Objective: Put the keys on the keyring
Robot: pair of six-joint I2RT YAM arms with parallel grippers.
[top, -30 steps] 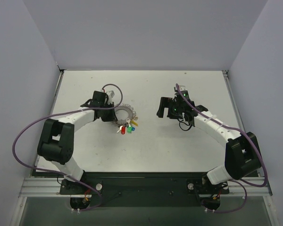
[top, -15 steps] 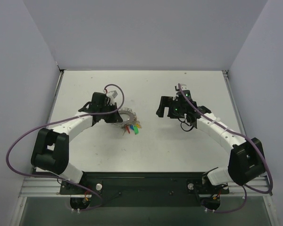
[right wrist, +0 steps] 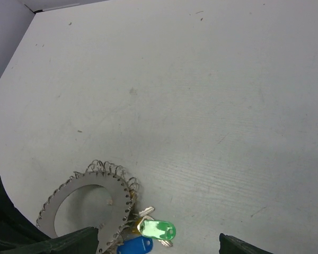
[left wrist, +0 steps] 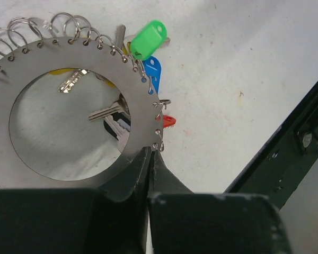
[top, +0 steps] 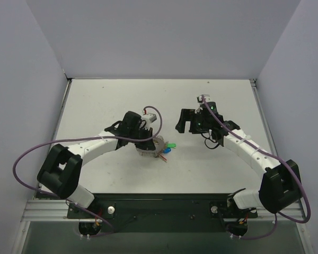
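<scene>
Left jaws clamping shut on keyring [left wrist: 90,57] rim, gripping its 5 o'clock edge in wrist view. Keys [left wrist: 147,40] (green, blue, red heads) clustering against rim at 2–3 o'clock. Keyring held up off the table near desk [top: 95,106] centre. Right jaws gaping wide, holding nothing, hovering at keyring's 1 o'clock.

The keys [top: 168,147] sit just right of the keyring [top: 150,150], touching its rim.

3 pale lilac walls [top: 159,37] enclose a white table [top: 228,100], a black rail [top: 164,203] along its near edge.
</scene>
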